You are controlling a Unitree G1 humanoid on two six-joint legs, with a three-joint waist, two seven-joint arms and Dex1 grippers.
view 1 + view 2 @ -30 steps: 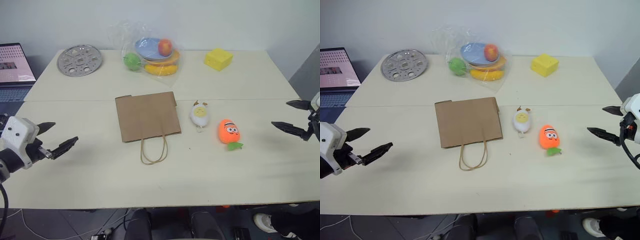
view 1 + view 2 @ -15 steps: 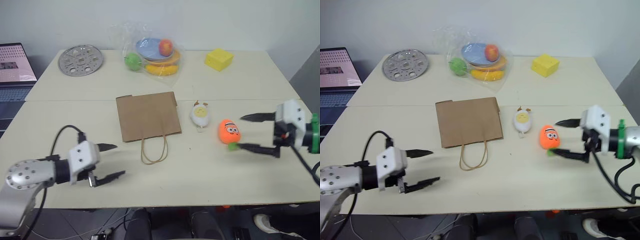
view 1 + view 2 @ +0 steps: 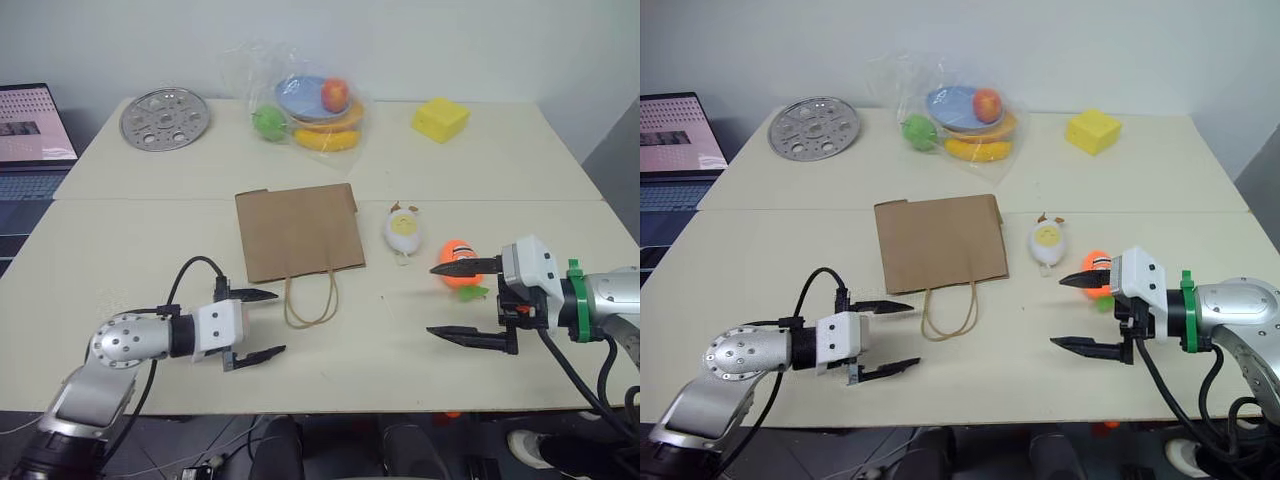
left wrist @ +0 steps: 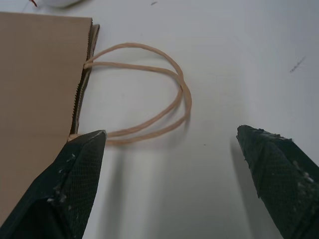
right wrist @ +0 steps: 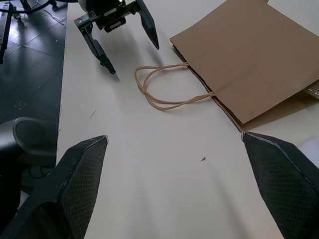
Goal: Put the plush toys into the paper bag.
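Paper bag (image 3: 298,231) flat on table (image 3: 120,250), mouth unopened; left gripper (image 3: 252,325) wide open, empty, beside handles (image 3: 309,302); right gripper (image 3: 462,299) spread, empty, near carrot (image 3: 458,262), egg toy (image 3: 401,229) untouched.

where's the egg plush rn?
In the head views the white egg plush lies on the table, right of centre, between the flat paper bag on its left and the orange carrot plush on its right, touching neither.

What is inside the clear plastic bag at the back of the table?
The clear plastic bag holds a blue plate, a red fruit, a green fruit and a yellow fruit. Anything beneath them stays hidden.
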